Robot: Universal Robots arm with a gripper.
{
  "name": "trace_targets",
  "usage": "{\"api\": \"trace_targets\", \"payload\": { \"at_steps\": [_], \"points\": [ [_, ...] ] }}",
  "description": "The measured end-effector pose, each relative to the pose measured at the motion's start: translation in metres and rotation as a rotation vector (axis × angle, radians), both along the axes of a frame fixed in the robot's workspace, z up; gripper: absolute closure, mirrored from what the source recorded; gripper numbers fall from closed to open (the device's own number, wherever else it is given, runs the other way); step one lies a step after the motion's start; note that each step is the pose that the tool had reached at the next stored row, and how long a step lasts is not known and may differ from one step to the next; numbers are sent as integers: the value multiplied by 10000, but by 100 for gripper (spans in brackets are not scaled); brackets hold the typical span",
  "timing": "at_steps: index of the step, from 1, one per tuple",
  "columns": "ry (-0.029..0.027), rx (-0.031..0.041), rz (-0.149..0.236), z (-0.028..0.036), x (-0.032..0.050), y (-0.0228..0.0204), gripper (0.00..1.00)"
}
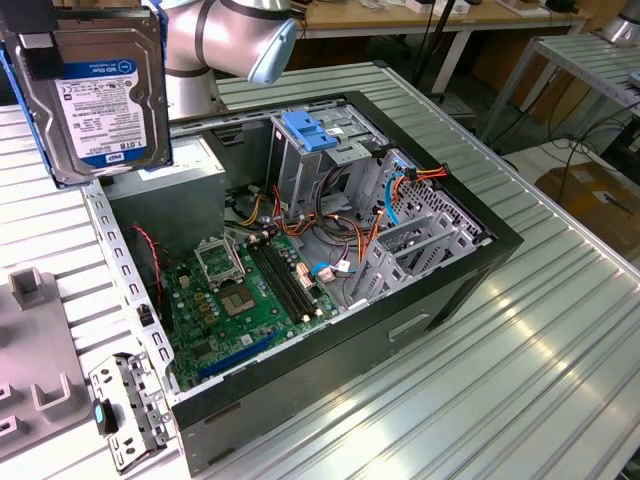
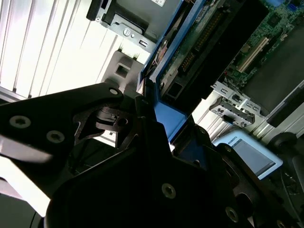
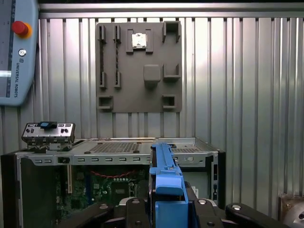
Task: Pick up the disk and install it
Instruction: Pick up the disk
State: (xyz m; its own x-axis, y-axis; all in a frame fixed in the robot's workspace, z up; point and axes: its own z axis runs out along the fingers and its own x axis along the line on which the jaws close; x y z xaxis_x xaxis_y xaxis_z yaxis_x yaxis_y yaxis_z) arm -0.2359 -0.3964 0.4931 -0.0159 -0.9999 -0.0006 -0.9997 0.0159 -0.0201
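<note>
Closest to the lens in the exterior view: the disk (image 1: 95, 95), label side facing the camera, up in the air at the exterior view's upper left, clear of the open computer case (image 1: 470, 290) and beside the robot arm (image 1: 220, 40). The case lies on its side on the ribbed metal table (image 1: 520, 400), with the green motherboard (image 1: 250, 300) exposed and a pale-blue latch plate (image 1: 308, 130) atop the drive cage. A grey fixture tray (image 1: 40, 380) sits at the exterior view's left, a small metal bracket (image 1: 125, 410) just beside the case corner. Second wrist view: the gripper (image 2: 164, 126) is clamped on the disk's blue carrier rail, black fingers (image 2: 147, 111) pressed against it, the drive's underside running away above. First wrist view: the disk is seen edge-on, its blue rail pinched between the jaws, held above the case with the fixture tray beyond.
</note>
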Motion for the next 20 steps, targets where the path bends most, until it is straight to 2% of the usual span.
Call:
{"api": "trace_targets", "payload": {
  "at_steps": [14,20],
  "points": [
    [0,-78,-20,-11,338,-23,63],
    [0,-109,-34,-19,534,-40,63]
  ]
}}
